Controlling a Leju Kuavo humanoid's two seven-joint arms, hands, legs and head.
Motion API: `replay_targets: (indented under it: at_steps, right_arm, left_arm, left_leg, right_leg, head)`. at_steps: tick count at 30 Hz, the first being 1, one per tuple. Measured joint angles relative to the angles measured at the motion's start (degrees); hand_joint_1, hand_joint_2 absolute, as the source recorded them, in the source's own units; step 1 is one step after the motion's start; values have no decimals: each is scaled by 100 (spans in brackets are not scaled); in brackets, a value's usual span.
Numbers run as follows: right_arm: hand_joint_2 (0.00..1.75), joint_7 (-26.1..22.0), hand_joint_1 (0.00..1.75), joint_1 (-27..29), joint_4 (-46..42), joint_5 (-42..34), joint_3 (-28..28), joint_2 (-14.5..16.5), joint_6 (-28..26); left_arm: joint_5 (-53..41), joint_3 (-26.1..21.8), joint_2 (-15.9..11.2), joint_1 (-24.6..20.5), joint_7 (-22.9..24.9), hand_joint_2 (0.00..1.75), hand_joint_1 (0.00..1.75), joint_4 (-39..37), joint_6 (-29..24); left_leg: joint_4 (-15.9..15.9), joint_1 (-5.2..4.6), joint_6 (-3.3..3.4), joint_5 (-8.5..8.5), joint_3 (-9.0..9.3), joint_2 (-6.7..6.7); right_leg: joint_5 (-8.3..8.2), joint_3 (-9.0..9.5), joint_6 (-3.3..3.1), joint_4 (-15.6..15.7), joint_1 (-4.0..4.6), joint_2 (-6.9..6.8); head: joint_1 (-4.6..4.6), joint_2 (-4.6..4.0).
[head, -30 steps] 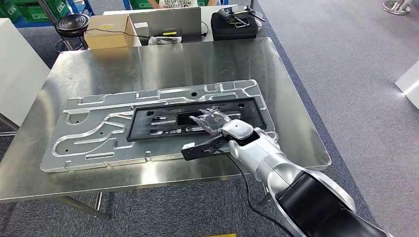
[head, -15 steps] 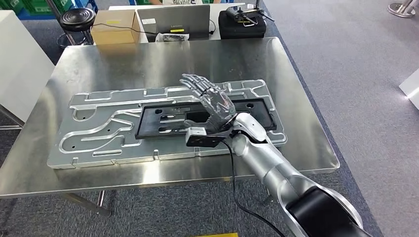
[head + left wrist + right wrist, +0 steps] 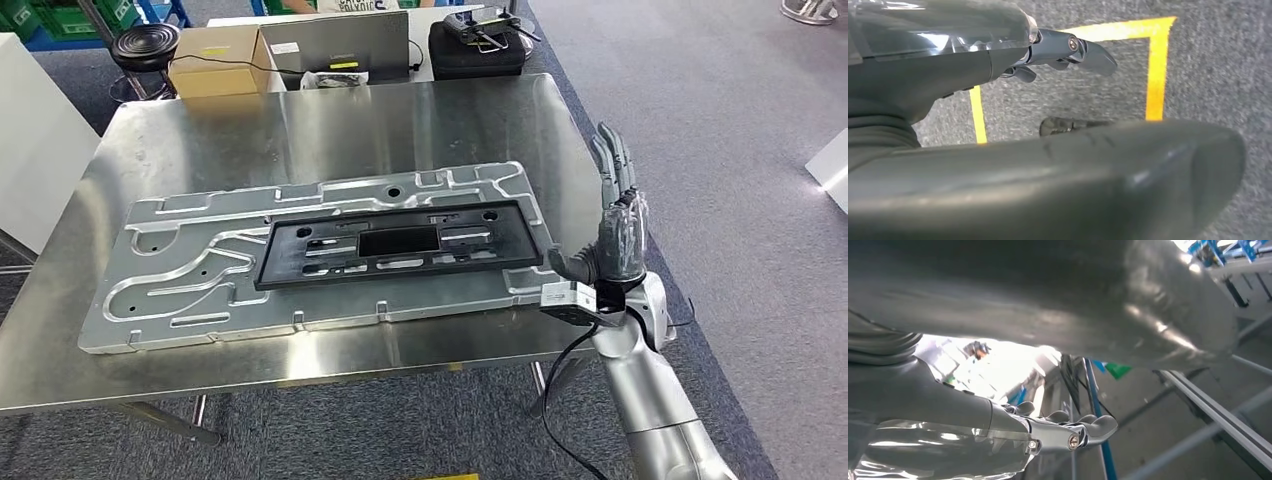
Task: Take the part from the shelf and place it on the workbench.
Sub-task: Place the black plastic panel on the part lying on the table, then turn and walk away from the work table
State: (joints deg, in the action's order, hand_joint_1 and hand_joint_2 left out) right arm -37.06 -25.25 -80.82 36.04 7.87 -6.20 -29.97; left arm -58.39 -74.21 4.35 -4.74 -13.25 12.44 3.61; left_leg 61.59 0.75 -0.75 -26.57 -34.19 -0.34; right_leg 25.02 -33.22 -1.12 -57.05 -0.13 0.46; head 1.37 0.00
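One counter [image 3: 300,140]. On it, left of the right hand's fingers [image 3: 612,160], one grey plate [image 3: 180,270] carrying one black part [image 3: 400,245]. Beyond: one box [image 3: 215,62], one laptop [image 3: 335,45], one black case [image 3: 478,48], one stool [image 3: 146,45].

Surface [image 3: 300,130]: brushed sheet metal, semi-glossy, with blurred reflections. Fixture plate [image 3: 200,270]: machined bare metal, satin, smooth grooved channels. Part [image 3: 400,245]: black, matt, plastic-looking. Floor [image 3: 720,120]: grey carpet, rough weave. Box [image 3: 215,62]: brown cardboard, matt. Right hand [image 3: 615,230]: dark fingers [image 3: 610,160], polished silver arm shell.
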Motion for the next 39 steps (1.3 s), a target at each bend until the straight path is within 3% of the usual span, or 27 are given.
replay_targets:
  at_steps: [2,6,8,10,11,12,13,15,17,19,21,23,25,26,27,28,31,32,36,37,39]
  right_arm:
    - [0,40,0,133,-192,84,-139,-85,-156]
    - [0,65,0,1031,-1091,-128,-979,-487,-590]
    - [0,-14,0,1735,-1740,-495,-1817,-591,-537]
    - [0,-43,0,2463,-2320,-765,-2653,-527,-286]
    - [0,-45,0,2788,-2536,-798,-2980,-440,-156]
    - [0,-46,0,3064,-2706,-782,-3243,-340,-64]
    - [0,-47,0,3275,-2848,-748,-3445,-243,-25]
    - [0,-47,0,3541,-3029,-665,-3674,-117,-48]
    - [0,-47,0,3672,-3109,-550,-3840,-6,53]
    - [0,-47,0,3727,-3053,-347,-4036,187,370]
    - [0,-47,0,3742,-2830,-84,-4261,439,707]
    - [0,-47,0,3741,-2490,130,-4492,679,909]
    - [0,-47,0,3727,-2091,326,-4759,872,1005]
    - [0,-47,0,3706,-1865,444,-4910,939,1048]
    - [0,-47,0,3673,-1631,573,-5064,986,1097]
    - [0,-47,0,3632,-1375,716,-5230,1017,1152]
    - [0,-47,0,3497,-517,1126,-5784,1064,1246]
    - [0,-47,0,3457,-256,1223,-5950,1068,1237]
    - [0,-18,0,3192,1081,1699,-6506,1023,913]
    - [0,27,0,3113,1511,1880,-6655,993,792]
    - [0,284,0,2990,2387,2284,-6936,933,561]
  left_arm:
    - [26,-22,3,-27,-9,0,0,0,-1]
    - [152,-117,18,15,-112,0,0,0,3]
    - [216,-168,32,61,-188,0,0,0,13]
    - [244,-224,41,104,-242,0,0,0,18]
    - [244,-246,49,120,-257,0,0,0,19]
    - [244,-260,56,129,-267,0,0,0,18]
    - [242,-267,65,128,-272,0,0,0,17]
    - [239,-272,85,111,-279,0,0,0,15]
    - [230,-272,101,92,-286,0,0,0,16]
    - [211,-271,110,78,-290,0,0,0,18]
    - [188,-270,110,74,-289,0,0,0,19]
    - [169,-270,110,75,-289,0,0,0,21]
    - [149,-271,111,79,-288,0,0,0,23]
    - [140,-272,111,83,-283,0,0,0,27]
    - [133,-272,110,87,-276,0,0,0,32]
    - [128,-273,109,88,-267,0,0,0,38]
    - [122,-273,102,75,-243,0,0,1,46]
    - [125,-273,101,68,-239,0,0,1,50]
    - [136,-287,107,73,-229,0,0,0,59]
    - [136,-295,111,70,-229,0,0,0,59]
    - [131,-310,118,64,-231,0,0,0,60]
  left_leg:
    - [-417,-37,65,93,209,-9]
    - [-496,-26,191,118,254,-84]
    - [-538,-8,252,135,270,-107]
    - [-536,-17,277,133,265,-115]
    - [-531,-22,278,130,263,-109]
    - [-527,-26,274,125,261,-99]
    - [-519,-27,265,118,259,-86]
    - [-491,-32,237,99,256,-54]
    - [-463,-48,189,83,257,-33]
    - [-465,-52,127,95,258,-28]
    - [-416,-48,65,48,233,-23]
    - [-34,-43,15,-290,93,-13]
    - [708,-31,-19,-792,-158,-7]
    - [1012,-27,-28,-953,-236,-7]
    - [1129,-27,-29,-1003,-220,-7]
    - [1004,-27,-21,-942,-84,-7]
    - [-244,-47,53,-551,724,-7]
    - [-526,-62,81,-475,881,-8]
    - [-668,-90,203,-290,862,11]
    - [-695,-79,243,-215,816,23]
    - [-729,-61,299,-66,679,41]
  right_leg:
    - [5,4,64,1,3,6]
    - [109,30,225,-60,-9,-42]
    - [433,-161,290,-528,-26,-39]
    - [836,-547,335,-1309,-38,-36]
    - [924,-680,349,-1570,-45,-36]
    - [899,-713,356,-1626,-53,-38]
    - [761,-619,356,-1438,-60,-40]
    - [385,-187,332,-622,-68,-43]
    - [162,107,265,-62,-43,-39]
    - [106,126,185,1,-12,-36]
    - [50,103,101,30,-35,-52]
    - [-23,50,26,69,-64,-75]
    - [-84,-42,-2,63,-55,-93]
    - [-117,-95,-3,55,-49,-100]
    - [-149,-148,0,43,-45,-104]
    - [-180,-198,7,28,-42,-105]
    - [-274,-306,59,-20,-35,-109]
    - [-309,-317,92,-24,-33,-113]
    - [-432,-318,233,38,-50,-93]
    - [-325,-352,261,-23,-53,-81]
    - [203,-511,310,-500,-72,-64]
  head:
    - [-1,0]
    - [-2,0]
    - [-2,0]
    - [-2,0]
    - [-2,0]
    - [-2,0]
    - [-2,0]
    - [-2,0]
    - [-2,0]
    - [-2,0]
    - [-2,0]
    - [-2,0]
    - [-1,0]
    - [-1,0]
    - [0,0]
    - [0,0]
    - [-1,0]
    - [-1,0]
    - [-2,0]
    - [-3,0]
    - [-4,0]
